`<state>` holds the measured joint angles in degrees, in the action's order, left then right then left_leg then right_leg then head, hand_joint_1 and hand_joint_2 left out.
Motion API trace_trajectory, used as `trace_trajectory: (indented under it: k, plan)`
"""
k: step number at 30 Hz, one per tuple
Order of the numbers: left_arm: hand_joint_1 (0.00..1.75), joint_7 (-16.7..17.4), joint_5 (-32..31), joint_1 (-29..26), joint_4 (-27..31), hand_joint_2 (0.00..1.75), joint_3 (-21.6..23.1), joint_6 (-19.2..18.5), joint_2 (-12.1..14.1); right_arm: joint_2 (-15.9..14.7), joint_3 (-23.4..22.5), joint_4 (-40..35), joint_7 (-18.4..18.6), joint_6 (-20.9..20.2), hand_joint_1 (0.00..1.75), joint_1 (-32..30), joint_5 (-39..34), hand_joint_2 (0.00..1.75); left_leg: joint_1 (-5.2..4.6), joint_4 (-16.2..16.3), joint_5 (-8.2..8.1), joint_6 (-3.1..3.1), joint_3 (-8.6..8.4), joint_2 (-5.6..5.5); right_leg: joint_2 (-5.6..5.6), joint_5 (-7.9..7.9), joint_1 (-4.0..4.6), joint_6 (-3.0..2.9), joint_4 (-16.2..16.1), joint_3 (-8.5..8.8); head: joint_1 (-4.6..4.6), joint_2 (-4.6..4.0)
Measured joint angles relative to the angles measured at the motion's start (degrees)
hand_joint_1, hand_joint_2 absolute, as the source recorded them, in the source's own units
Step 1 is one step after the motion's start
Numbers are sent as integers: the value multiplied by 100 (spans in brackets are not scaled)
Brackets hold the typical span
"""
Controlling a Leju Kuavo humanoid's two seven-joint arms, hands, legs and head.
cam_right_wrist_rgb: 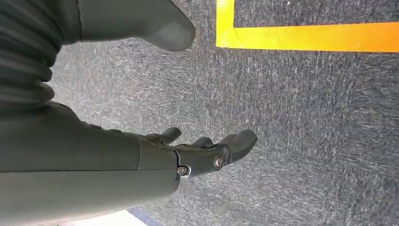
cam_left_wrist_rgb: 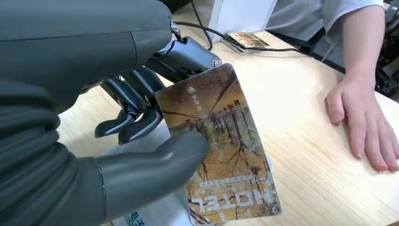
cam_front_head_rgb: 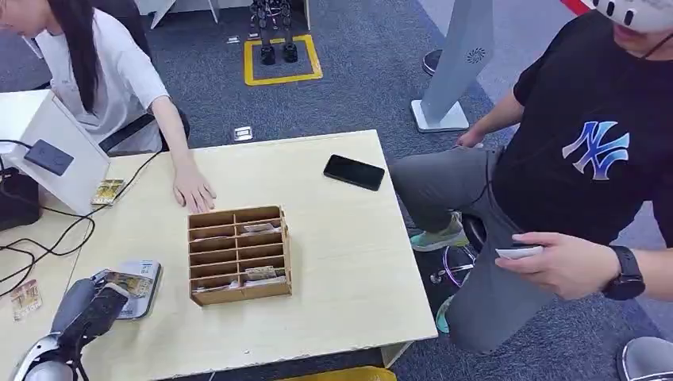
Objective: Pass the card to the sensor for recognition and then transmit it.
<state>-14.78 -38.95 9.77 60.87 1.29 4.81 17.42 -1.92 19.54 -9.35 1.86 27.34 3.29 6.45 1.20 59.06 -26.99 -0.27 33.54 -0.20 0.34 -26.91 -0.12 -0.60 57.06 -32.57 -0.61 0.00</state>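
So the left hand [cam_left_wrist_rgb: 141, 136] has the card [cam_left_wrist_rgb: 221, 146] pinched between its thick grey thumb and the darker fingers behind it, right over a flat grey-white pad [cam_front_head_rgb: 141, 287] near the front left corner of the table [cam_front_head_rgb: 341, 262]. From the head view the card sits at the fingertips, just above that pad. The right hand [cam_right_wrist_rgb: 202, 153] hangs over grey carpet [cam_right_wrist_rgb: 306, 141] beside a yellow floor line [cam_right_wrist_rgb: 306, 36], fingers loosely apart with nothing in them.

Around it: a wooden slotted organizer [cam_front_head_rgb: 239, 254] sits mid-table, thin plywood dividers, a few cards tucked in some of the slots. A person's hand [cam_front_head_rgb: 193, 189] lies flat on the tabletop just behind the organizer. A black phone [cam_front_head_rgb: 354, 172] lies toward the far right edge, well apart from everything. On the left is a white angled box [cam_front_head_rgb: 55, 151] with a dark square reader [cam_front_head_rgb: 48, 157] on its slanted face, another card [cam_front_head_rgb: 107, 191] lying at its foot, and black cables [cam_front_head_rgb: 48, 238] running across the wood. One more card [cam_front_head_rgb: 25, 298] lies near the left edge. A second person in a black shirt with an "NY" logo [cam_front_head_rgb: 595, 148] sits on the right, holding something white.

The table is pale wood grain, smooth. The card is glossy, brownish-gold with a bare-tree pattern, and it reads "HOTEL" at one end, plus a small line of characters too tiny to make out.
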Motion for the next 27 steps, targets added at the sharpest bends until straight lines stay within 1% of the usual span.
trace_trajectory:
  k: [3,8,19,21,24,27]
  plan:
    - [175,39,-20,32,-46,175,4,30,-24,0,0,0,0,0,0,0,0,175,0,0,0,0,-1,0,0,0,0,0,0,1,2,0]
    - [175,160,-249,109,-204,175,7,230,-79,0,2,0,0,-11,0,1,9,175,0,0,0,0,-4,0,0,0,0,0,0,3,0,0]
    - [175,199,-446,206,-518,175,9,505,-133,0,13,0,-26,-15,0,1,15,175,0,-1,0,0,-6,0,0,0,0,0,1,7,0,0]
    - [175,276,-544,210,-542,175,7,594,-135,0,15,0,-26,-13,0,0,15,175,0,-1,0,0,-7,0,0,0,0,0,1,8,0,0]
    - [175,457,-853,248,-610,175,7,805,-138,0,17,0,-35,-9,0,1,15,175,0,-1,0,0,-10,-2,-3,0,0,0,1,11,0,0]
    - [175,510,-1010,282,-667,175,7,892,-144,0,17,0,-35,-9,0,2,15,175,0,-2,0,0,-16,-2,-4,0,0,0,1,17,2,0]
